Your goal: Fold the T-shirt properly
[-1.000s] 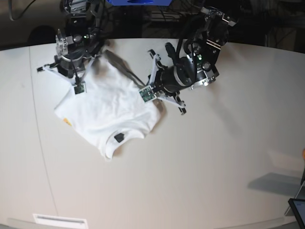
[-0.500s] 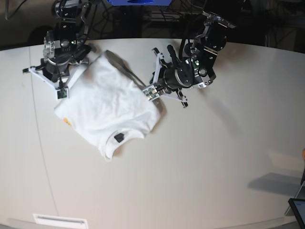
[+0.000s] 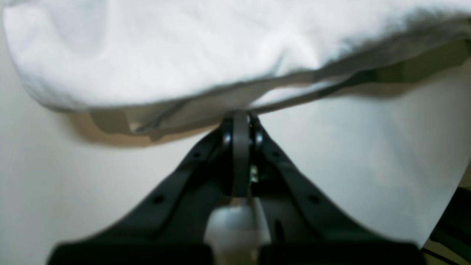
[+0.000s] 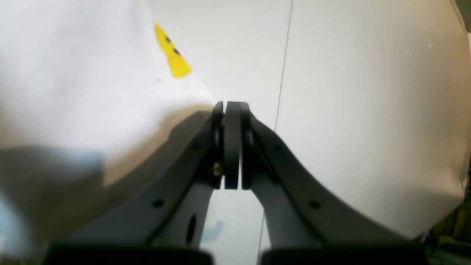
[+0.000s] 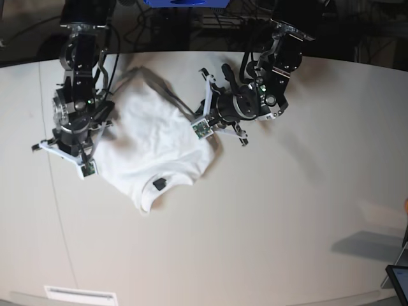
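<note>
The white T-shirt (image 5: 150, 137) lies folded on the table, its dark neck label (image 5: 159, 183) at the near edge. My left gripper (image 5: 201, 127) is shut at the shirt's right edge. In the left wrist view its tips (image 3: 241, 118) hover above the shadowed hem of the T-shirt (image 3: 184, 48), with no cloth visible between the jaws. My right gripper (image 5: 86, 160) hangs shut at the shirt's near-left corner. In the right wrist view it (image 4: 228, 105) sits just beside the T-shirt (image 4: 73, 84), near a yellow piece of print (image 4: 173, 59), and holds nothing.
A thin seam (image 5: 57, 210) runs down the pale table (image 5: 268, 217) left of the shirt. A white strip (image 5: 80, 294) lies at the near edge. A dark device (image 5: 398, 280) sits at the near right corner. Cables and stands crowd the far edge (image 5: 191, 19).
My right arm has swung from the shirt's far-left edge down to its near-left corner. My left gripper has barely shifted. The shirt lies much as before.
</note>
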Motion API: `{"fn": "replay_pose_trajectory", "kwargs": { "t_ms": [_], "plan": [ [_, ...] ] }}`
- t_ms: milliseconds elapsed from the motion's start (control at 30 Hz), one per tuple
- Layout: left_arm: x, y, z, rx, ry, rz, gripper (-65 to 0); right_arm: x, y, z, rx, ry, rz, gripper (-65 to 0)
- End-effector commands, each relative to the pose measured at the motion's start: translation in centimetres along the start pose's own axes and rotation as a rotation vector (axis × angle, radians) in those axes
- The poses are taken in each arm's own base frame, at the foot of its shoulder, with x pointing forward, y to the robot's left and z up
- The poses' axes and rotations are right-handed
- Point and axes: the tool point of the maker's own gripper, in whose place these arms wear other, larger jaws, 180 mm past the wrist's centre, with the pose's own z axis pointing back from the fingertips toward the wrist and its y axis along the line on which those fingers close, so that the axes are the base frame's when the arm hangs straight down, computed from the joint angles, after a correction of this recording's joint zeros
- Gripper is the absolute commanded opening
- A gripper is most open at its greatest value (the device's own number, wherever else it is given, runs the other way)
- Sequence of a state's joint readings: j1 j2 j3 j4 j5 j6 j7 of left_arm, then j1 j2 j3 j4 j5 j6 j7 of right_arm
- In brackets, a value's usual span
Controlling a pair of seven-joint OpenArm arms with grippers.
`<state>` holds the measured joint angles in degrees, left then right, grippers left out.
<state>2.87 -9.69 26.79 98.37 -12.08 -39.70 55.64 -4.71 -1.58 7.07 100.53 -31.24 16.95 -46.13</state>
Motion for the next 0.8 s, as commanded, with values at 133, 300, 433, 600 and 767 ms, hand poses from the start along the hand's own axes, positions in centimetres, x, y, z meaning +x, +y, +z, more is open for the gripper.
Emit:
{"fn": "replay_pose_trajectory", "kwargs": {
  "t_ms": [133,300,433,600,767],
  "plan": [
    [-0.7,0.1,0.1,0.004,0.033,-0.013,-65.0,0.5,-1.4,-2.2,0.015,0.023,0.009,-64.7],
    [-0.4,0.4,0.2,0.010,0.029,-0.015,-65.0,0.3,-1.0,-3.1,0.048,0.047,0.031,-64.9],
    [-0.4,0.5,0.0,0.009,0.030,-0.011,-65.0,0.1,-0.7,-3.1,0.052,0.051,0.037,-64.9],
    [0.6,2.3,-0.1,0.034,0.022,-0.023,-65.0,0.0,-0.7,-3.0,0.052,0.055,0.038,-64.9],
    [1.6,4.0,-1.2,0.039,0.022,-0.012,-65.0,-0.6,-0.4,-3.0,0.059,0.066,0.041,-64.9]
  ]
}}
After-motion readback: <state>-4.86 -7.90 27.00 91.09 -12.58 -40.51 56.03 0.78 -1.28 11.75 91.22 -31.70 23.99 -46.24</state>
